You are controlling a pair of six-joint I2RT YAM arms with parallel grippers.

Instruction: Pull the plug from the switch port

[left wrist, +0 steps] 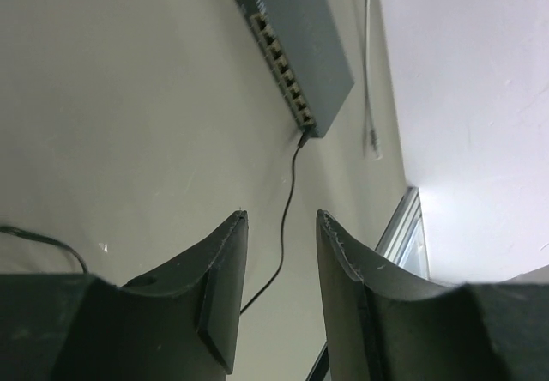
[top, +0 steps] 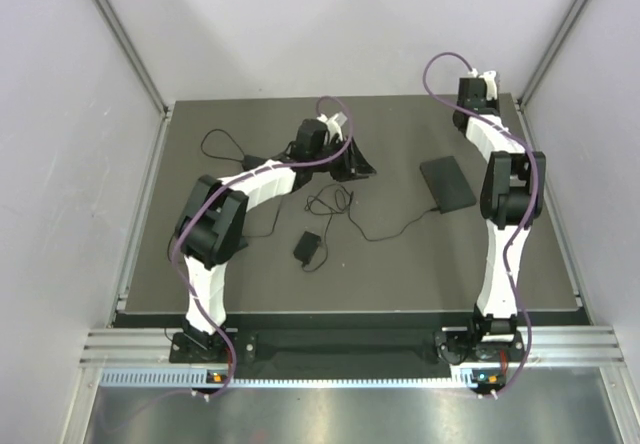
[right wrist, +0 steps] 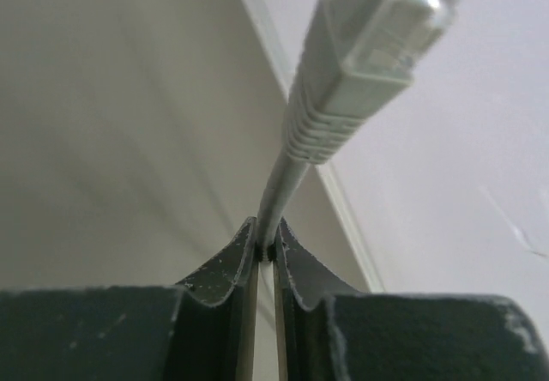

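The dark switch (top: 447, 184) lies flat on the mat at the right. The left wrist view shows its row of ports (left wrist: 279, 55), with only a thin black cable (left wrist: 290, 192) plugged in at its near end. My right gripper (right wrist: 266, 245) is shut on a grey network cable just below its plug (right wrist: 377, 21). The plug is free in the air, clear of the switch. In the top view this gripper (top: 480, 82) is at the far right corner of the mat. My left gripper (left wrist: 281, 220) is open and empty, left of the switch in the top view (top: 358, 166).
A black power adapter (top: 307, 247) and its looping black cable (top: 385, 232) lie mid-mat. A pale cable (left wrist: 370, 72) lies beyond the switch near the wall. White walls and metal frame rails enclose the mat on three sides.
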